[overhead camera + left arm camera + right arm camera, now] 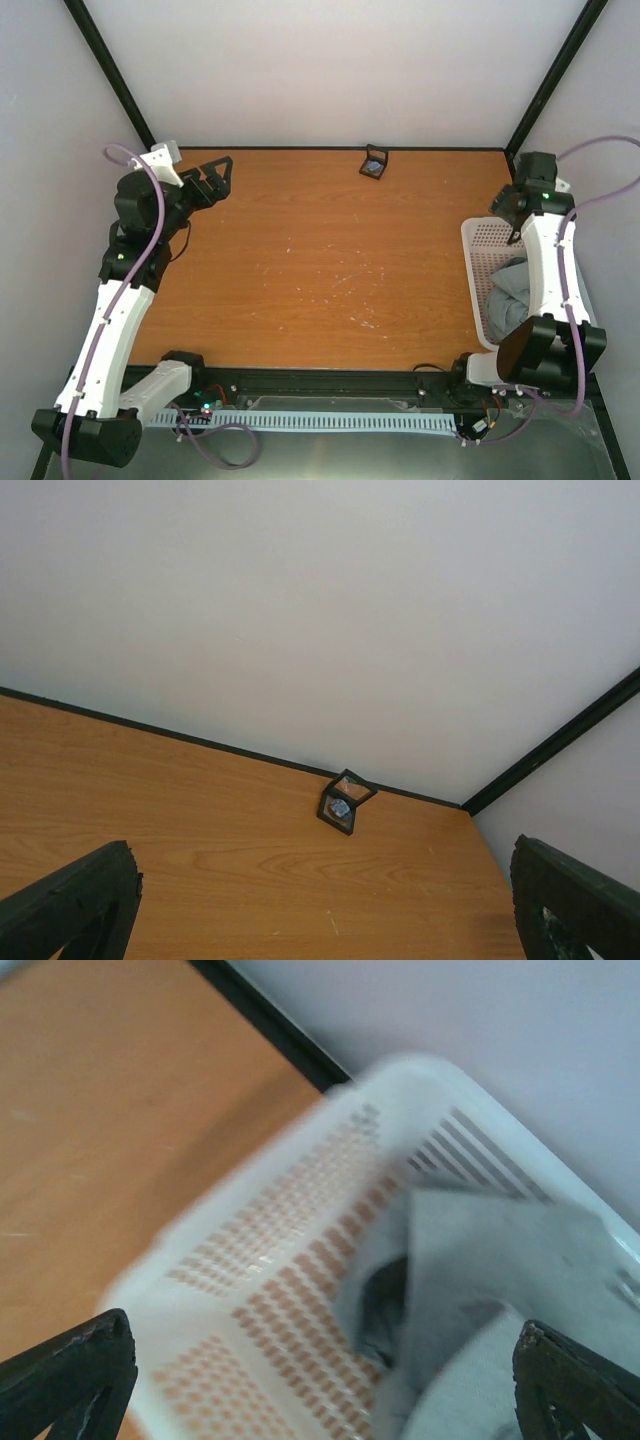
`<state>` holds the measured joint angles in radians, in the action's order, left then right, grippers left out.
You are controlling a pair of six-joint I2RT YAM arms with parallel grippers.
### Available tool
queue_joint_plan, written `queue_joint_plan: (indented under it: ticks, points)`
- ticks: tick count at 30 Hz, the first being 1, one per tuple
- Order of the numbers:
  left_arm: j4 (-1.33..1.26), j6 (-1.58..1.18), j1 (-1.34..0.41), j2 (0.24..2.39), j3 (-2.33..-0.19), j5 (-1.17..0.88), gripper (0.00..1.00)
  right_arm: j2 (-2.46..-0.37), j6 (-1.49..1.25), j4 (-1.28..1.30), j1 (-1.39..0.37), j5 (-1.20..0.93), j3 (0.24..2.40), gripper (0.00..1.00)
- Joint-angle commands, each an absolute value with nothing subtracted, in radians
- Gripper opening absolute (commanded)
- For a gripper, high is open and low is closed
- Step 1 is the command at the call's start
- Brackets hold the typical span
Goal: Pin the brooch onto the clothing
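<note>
The brooch [341, 807], a small bluish-grey round badge, sits inside a small black square holder [375, 162] at the table's far edge, also seen in the left wrist view [345, 801]. The grey shirt [512, 292] lies bunched in a white basket [481, 250] at the right; the right wrist view shows it blurred [500, 1290]. My left gripper [218, 178] is open and empty at the far left, pointing toward the holder. My right gripper [512, 212] is open and empty above the basket's far end.
Black frame posts stand at the back corners [545, 80]. A white cable duct [330, 420] runs along the near edge. The right arm's links [545, 270] hang over the basket.
</note>
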<state>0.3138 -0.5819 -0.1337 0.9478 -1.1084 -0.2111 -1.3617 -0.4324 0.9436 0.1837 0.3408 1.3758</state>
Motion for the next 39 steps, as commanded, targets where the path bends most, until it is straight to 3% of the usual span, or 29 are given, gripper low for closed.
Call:
queue_joint_plan:
  ticks: [1, 7, 10, 12, 14, 15, 17, 18, 23, 27, 31, 39]
  points:
    - [0.327, -0.481, -0.182, 0.943, -1.173, -0.176, 1.0, -1.363, -0.591, 1.021, 0.283, 0.443, 1.242, 1.0]
    - [0.328, -0.385, -0.267, 0.925, -1.171, -0.073, 1.0, -1.378, -0.595, 0.88, 0.386, 0.497, 0.994, 1.0]
    - [0.321, -0.366, -0.296, 0.917, -1.162, -0.048, 1.0, -1.41, -0.531, 0.753, 0.431, 0.404, 0.923, 0.9]
    - [0.319, -0.349, -0.313, 0.918, -1.161, -0.038, 1.0, -1.428, -0.487, 0.717, 0.448, 0.326, 0.914, 0.73]
    - [0.314, -0.337, -0.324, 0.919, -1.163, -0.026, 1.0, -1.417, -0.456, 0.711, 0.454, 0.259, 0.928, 0.48]
    - [0.313, -0.332, -0.328, 0.922, -1.164, -0.017, 1.0, -1.397, -0.44, 0.716, 0.455, 0.228, 0.939, 0.3]
    - [0.313, -0.318, -0.341, 0.925, -1.168, -0.001, 1.0, -1.321, -0.434, 0.756, 0.456, 0.171, 0.98, 0.08]
    - [0.312, -0.312, -0.347, 0.927, -1.17, 0.003, 1.0, -1.274, -0.426, 0.779, 0.456, 0.136, 1.009, 0.03]
    - [0.307, -0.3, -0.364, 0.94, -1.169, 0.019, 1.0, -1.032, -0.392, 0.858, 0.454, -0.03, 1.22, 0.02]
    - [0.309, -0.303, -0.368, 0.955, -1.184, 0.026, 1.0, -0.995, -0.367, 0.856, 0.43, -0.272, 1.41, 0.03]
    - [0.321, -0.312, -0.368, 0.971, -1.213, 0.016, 1.0, -1.031, -0.414, 0.788, 0.406, -0.52, 1.612, 0.03]
    - [0.342, -0.384, -0.368, 0.995, -1.253, 0.006, 1.0, -1.223, -0.669, 0.531, 0.358, -0.787, 2.114, 0.03]
